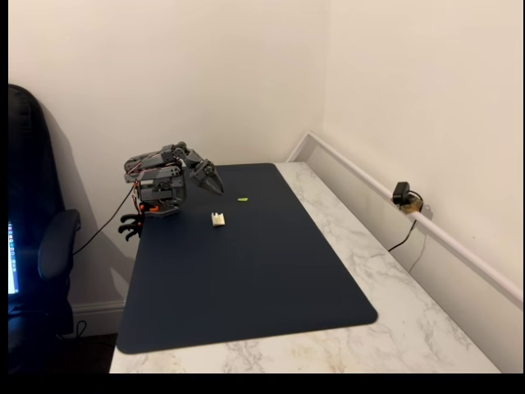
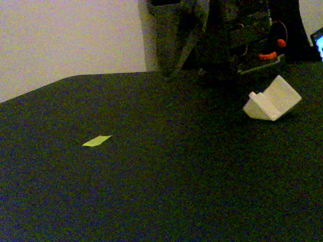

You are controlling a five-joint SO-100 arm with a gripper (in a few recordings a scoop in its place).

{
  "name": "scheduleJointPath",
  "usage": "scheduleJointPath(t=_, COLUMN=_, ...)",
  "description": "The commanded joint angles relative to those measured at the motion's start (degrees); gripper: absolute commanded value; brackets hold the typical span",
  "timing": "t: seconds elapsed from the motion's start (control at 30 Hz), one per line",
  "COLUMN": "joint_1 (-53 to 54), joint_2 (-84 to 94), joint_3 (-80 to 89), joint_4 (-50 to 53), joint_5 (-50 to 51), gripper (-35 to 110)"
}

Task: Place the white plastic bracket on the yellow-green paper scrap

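— Where do we stand with the white plastic bracket (image 1: 218,219)?

— It lies free on the dark mat (image 1: 262,279), forward and below our gripper (image 1: 210,180) in a fixed view, the yellow-green paper scrap (image 1: 243,199) apart to its right. We can't tell whether the fingers are parted or together — too small, too dark.

— And up close?

— There we see the bracket (image 2: 272,99) tilted, an L-shaped piece, and the scrap (image 2: 97,141) flat, well off to its left.

Dark mat (image 1: 254,279) on marble table (image 1: 410,320); black chair (image 1: 37,246) left; small camera (image 1: 402,195) by wall.
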Motion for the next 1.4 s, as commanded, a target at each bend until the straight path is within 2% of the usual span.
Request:
scheduleJointPath(t=0.0, joint_1=-0.53, joint_2=1.85, joint_3=0.18, joint_4=0.88, joint_5=-0.62, gripper=0)
scheduleJointPath(t=1.37, joint_1=0.18, joint_2=1.85, joint_3=0.7, joint_4=-1.23, joint_5=-2.81, gripper=0)
